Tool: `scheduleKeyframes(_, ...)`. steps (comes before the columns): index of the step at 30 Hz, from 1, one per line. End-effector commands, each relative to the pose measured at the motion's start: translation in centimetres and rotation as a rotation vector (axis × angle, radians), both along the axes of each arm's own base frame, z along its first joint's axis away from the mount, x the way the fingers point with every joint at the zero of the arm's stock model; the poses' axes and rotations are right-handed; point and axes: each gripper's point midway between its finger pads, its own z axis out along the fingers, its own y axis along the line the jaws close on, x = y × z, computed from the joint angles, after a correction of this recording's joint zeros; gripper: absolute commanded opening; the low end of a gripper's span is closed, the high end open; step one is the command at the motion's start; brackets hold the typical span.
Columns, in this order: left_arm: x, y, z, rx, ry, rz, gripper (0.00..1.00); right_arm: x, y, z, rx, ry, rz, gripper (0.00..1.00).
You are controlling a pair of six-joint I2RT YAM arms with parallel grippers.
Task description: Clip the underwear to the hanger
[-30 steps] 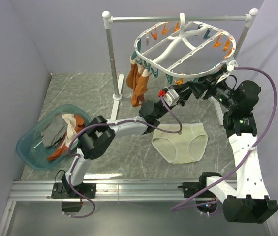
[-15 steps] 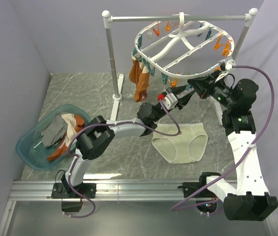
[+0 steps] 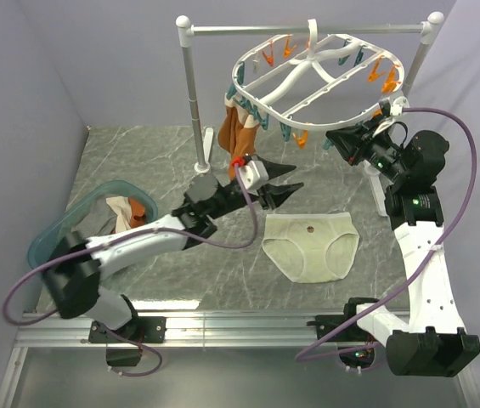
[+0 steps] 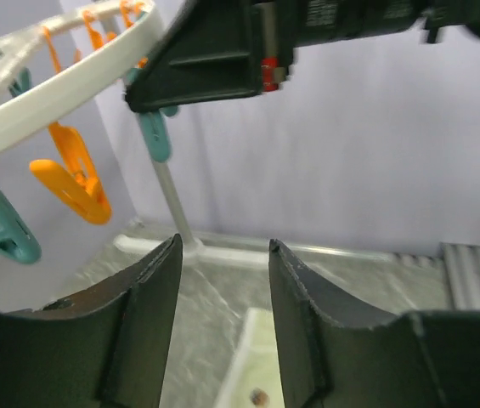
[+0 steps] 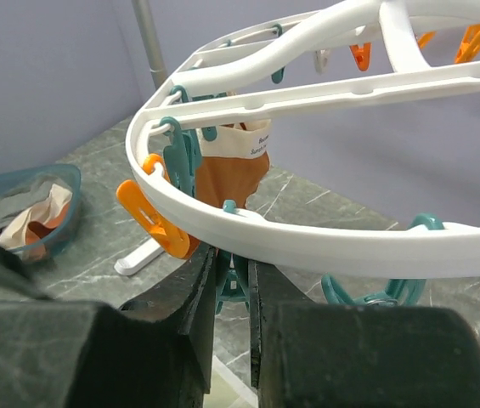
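The cream underwear (image 3: 312, 246) lies flat on the table, dark dot near the waistband; it also shows low between my left fingers (image 4: 261, 374). The white oval hanger (image 3: 316, 76) hangs from the rail, with orange and teal clips on its rim. My left gripper (image 3: 296, 177) is open and empty, above the table just left of the underwear's waistband; in its own view (image 4: 224, 246) the jaws stand wide apart. My right gripper (image 3: 333, 138) sits under the hanger's near rim (image 5: 324, 242), shut on a teal clip (image 5: 238, 276).
An orange-brown garment (image 3: 238, 136) hangs from clips on the hanger's left side. The white rail stand (image 3: 193, 93) has a post at back left and another at right. A teal basin (image 3: 61, 246) with several clothes sits at the left.
My left arm has pulled back leftward and its gripper has moved left, away from the hanger's rim and right gripper. The hanger has swung slightly. The right gripper stays at the rim.
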Motion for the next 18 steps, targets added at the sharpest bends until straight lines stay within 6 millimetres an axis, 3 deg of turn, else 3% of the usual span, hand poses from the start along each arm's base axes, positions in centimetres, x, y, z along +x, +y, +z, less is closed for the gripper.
scheduleKeyframes(1,-3.2,0.6,-7.5,0.288,0.29,-0.126,0.5,0.0,0.0,2.4,-0.009,-0.058,-0.004,0.0)
scheduleKeyframes(3,-3.4,0.6,-10.3,0.374,0.421,-0.137,0.5,0.1,0.0,2.4,0.0,-0.048,-0.004,0.0)
scheduleKeyframes(4,-3.0,0.2,-12.6,0.425,0.482,-0.134,0.5,0.1,0.0,2.6,0.0,-0.053,-0.006,0.0)
scheduleKeyframes(6,-2.3,-0.5,-14.3,0.481,0.555,-0.12,0.51,0.3,-0.1,2.5,0.005,-0.041,-0.013,0.0)
scheduleKeyframes(7,-1.7,-1.1,-16.4,0.515,0.596,-0.107,0.52,0.3,-0.1,2.6,0.002,-0.042,-0.013,0.0)
scheduleKeyframes(9,-1.1,-2.1,-17.0,0.529,0.604,-0.111,0.51,0.3,-0.2,2.5,0.003,-0.043,-0.019,0.0)
scheduleKeyframes(10,-0.7,-2.6,-19.2,0.569,0.643,-0.106,0.51,0.3,-0.2,2.4,0.002,-0.04,-0.016,0.0)
scheduleKeyframes(13,0.2,-4.2,-23.2,0.665,0.76,-0.086,0.51,0.3,-0.1,2.1,0.003,-0.029,-0.015,0.0)
scheduleKeyframes(14,0.6,-4.6,-24.1,0.683,0.783,-0.074,0.51,0.3,-0.1,2.0,0.002,-0.028,-0.013,0.0)
scheduleKeyframes(15,1.5,-5.6,-23.7,0.68,0.776,-0.061,0.5,0.4,-0.1,2.0,0.002,-0.028,-0.013,0.0)
scheduleKeyframes(16,2.2,-5.7,-26.4,0.725,0.81,-0.023,0.49,0.4,-0.1,1.9,0.002,-0.024,-0.013,0.0)
scheduleKeyframes(18,3.1,-6.0,-27.7,0.764,0.819,0.01,0.49,0.5,-0.1,1.7,0.003,-0.015,-0.013,0.0)
